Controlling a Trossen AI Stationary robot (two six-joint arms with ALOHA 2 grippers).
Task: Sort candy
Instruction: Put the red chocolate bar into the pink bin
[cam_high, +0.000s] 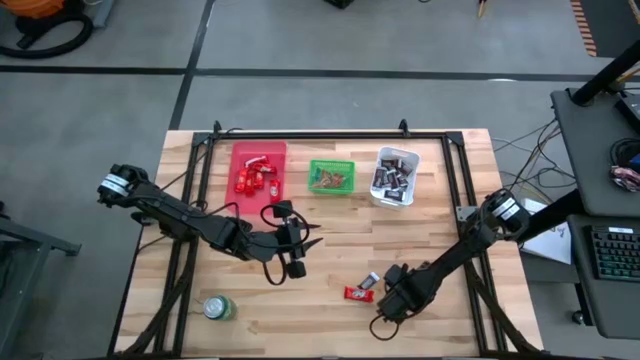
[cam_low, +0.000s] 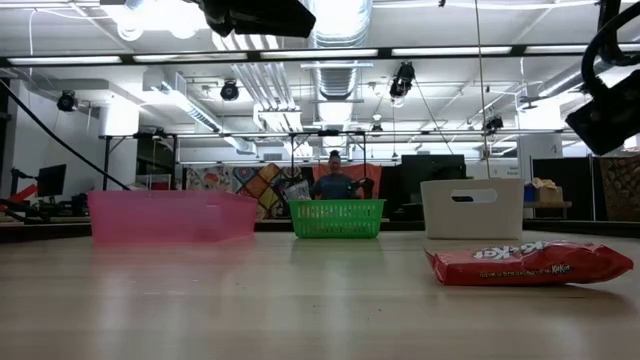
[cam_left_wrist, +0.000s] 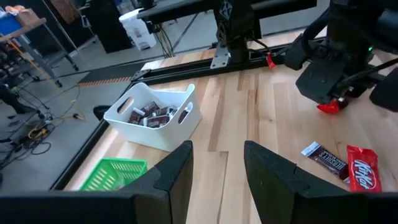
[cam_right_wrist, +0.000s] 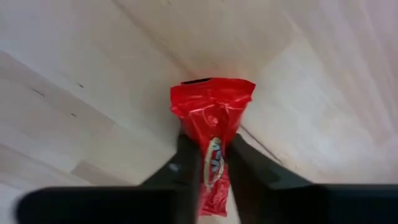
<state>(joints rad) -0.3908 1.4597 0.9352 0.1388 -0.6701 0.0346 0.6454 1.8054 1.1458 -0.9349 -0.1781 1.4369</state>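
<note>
Wooden table (cam_high: 330, 225), three bins along far edge, two candies loose near front right.

Right gripper (cam_right_wrist: 211, 163) clamped on a red wrapped candy (cam_right_wrist: 213, 118), low over table front right. Left gripper (cam_high: 296, 240) hovering mid-table, fingers (cam_left_wrist: 177, 171) apart, holding nothing. Red KitKat (cam_high: 358, 293) beside dark bar (cam_high: 370, 280); red candies in pink tray (cam_high: 259, 155), dark ones in white bin (cam_high: 396, 158).

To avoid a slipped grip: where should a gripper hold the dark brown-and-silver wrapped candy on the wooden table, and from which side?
Grip the dark brown-and-silver wrapped candy across its narrow middle, coming from straight above. It lies flat on the wooden table, so its ends offer little, and the red KitKat bar lies close by one end; fingers on the long edges probably clear it.
</note>
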